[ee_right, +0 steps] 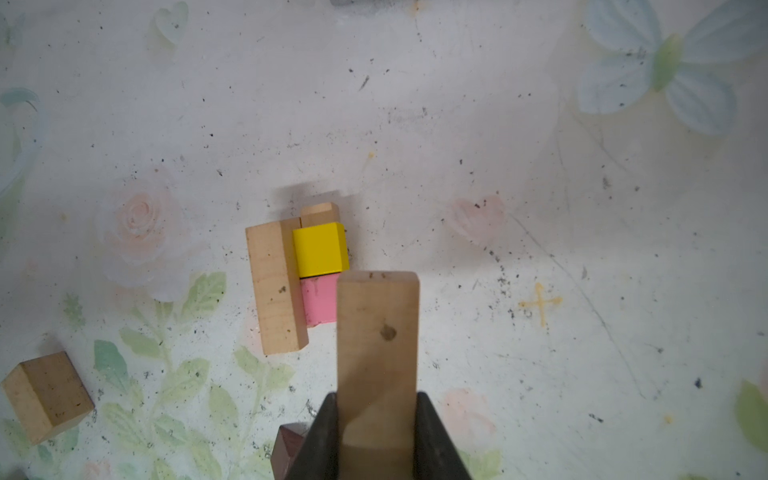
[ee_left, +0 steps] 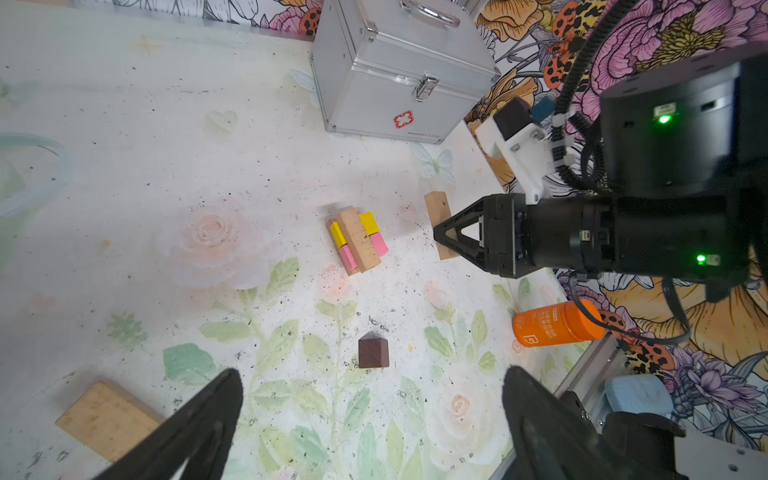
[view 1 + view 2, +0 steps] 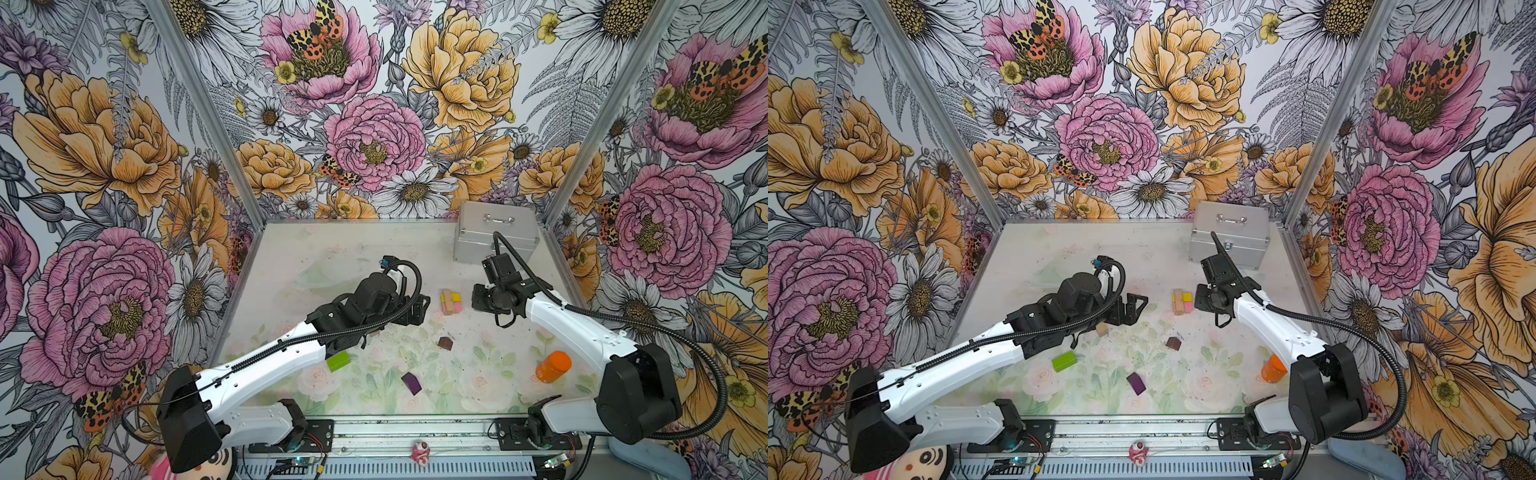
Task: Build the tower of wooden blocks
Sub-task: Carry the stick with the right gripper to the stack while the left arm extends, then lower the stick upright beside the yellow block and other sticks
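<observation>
Right tool [image 1: 376, 405]: jaws narrow, clamped on one end of a tan brick [image 1: 376, 332]. The rest of the brick sticks out ahead of the fingers.

Tower [image 3: 451, 302]: you find it mid-tabletop [image 3: 332, 257], between the two tools in both top views. A tan top brick [image 1: 274, 286] lies across a yellow brick [image 1: 320, 249] and a pink brick [image 1: 318, 301], which sit side by side and touching. A tan end [image 1: 320, 212] peeks out below them.

Tower against right tool: in both top views the tool [image 3: 1202, 301] sits just right of the tower [image 3: 1182, 302]. In the left wrist view the held brick [image 2: 436, 208] is near the tower [image 2: 358, 241] with bare tabletop showing between them, and it runs roughly parallel to the top brick. In the right wrist view its free end overlaps the pink brick's edge. You cannot tell its height from that view.

Left tool [image 2: 372, 374]: jaws wide, holding nothing. It is left of the tower in both top views [image 3: 1133, 305], apart from it.

Loose bricks:
- Brown brick [image 2: 373, 352]: on end, ahead of the left tool's open fingers [image 2: 224, 399], untouched.
- Spare tan brick [image 2: 106, 419]: beside the left tool.
- Green brick [image 3: 338, 360] and purple brick [image 3: 411, 383]: nearer the front edge, well apart from the tower.

Also there: a bottle [image 3: 552, 366] standing upright front right, and a case [image 3: 494, 232] at the back right corner.
</observation>
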### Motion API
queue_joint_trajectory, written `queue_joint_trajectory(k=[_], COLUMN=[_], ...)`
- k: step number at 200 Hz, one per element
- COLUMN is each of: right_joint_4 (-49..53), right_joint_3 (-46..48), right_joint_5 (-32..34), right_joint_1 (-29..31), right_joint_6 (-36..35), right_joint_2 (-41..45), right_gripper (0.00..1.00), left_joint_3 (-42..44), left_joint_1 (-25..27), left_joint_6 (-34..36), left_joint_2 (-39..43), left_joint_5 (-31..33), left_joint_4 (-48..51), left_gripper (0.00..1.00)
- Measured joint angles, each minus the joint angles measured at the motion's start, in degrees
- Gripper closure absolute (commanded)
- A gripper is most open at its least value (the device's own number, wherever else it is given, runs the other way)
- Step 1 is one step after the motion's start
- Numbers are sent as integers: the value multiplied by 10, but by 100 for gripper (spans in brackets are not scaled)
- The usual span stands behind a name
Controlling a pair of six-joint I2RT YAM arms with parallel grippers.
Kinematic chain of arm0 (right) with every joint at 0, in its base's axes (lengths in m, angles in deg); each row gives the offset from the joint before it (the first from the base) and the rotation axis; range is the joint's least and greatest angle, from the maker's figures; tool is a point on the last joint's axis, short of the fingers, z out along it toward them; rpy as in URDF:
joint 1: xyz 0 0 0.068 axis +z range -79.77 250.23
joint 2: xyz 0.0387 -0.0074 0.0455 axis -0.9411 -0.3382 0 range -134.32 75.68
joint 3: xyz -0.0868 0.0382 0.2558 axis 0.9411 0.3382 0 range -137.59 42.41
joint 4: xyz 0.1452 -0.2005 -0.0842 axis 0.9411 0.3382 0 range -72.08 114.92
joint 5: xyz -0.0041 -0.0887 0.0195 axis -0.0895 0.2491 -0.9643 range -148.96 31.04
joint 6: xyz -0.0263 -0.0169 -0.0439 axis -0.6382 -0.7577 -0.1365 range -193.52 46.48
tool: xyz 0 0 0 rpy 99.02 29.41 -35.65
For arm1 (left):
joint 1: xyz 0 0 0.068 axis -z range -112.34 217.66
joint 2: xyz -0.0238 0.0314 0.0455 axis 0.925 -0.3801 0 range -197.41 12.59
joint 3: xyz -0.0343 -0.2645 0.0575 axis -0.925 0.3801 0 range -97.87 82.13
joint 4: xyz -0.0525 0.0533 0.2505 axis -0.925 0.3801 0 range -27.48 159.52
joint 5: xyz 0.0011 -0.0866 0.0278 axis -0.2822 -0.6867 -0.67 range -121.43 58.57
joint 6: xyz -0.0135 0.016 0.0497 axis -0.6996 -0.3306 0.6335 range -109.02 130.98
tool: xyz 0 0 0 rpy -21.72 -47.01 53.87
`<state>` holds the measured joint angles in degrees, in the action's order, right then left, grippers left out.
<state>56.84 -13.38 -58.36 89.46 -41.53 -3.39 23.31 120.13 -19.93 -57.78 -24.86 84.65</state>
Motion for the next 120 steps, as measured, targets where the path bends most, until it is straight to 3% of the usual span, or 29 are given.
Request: queue_joint_trajectory(k=[120], right_joint_4=[-41], right_joint_3=[1], right_joint_5=[-75], right_joint_1=[-9], right_joint_6=[-60], right_joint_2=[-77], right_gripper=[76], left_joint_3=[-16], left_joint_1=[-8], left_joint_6=[15], left_joint_2=[-45], left_joint_5=[-9], left_joint_4=[-16], left_gripper=[1])
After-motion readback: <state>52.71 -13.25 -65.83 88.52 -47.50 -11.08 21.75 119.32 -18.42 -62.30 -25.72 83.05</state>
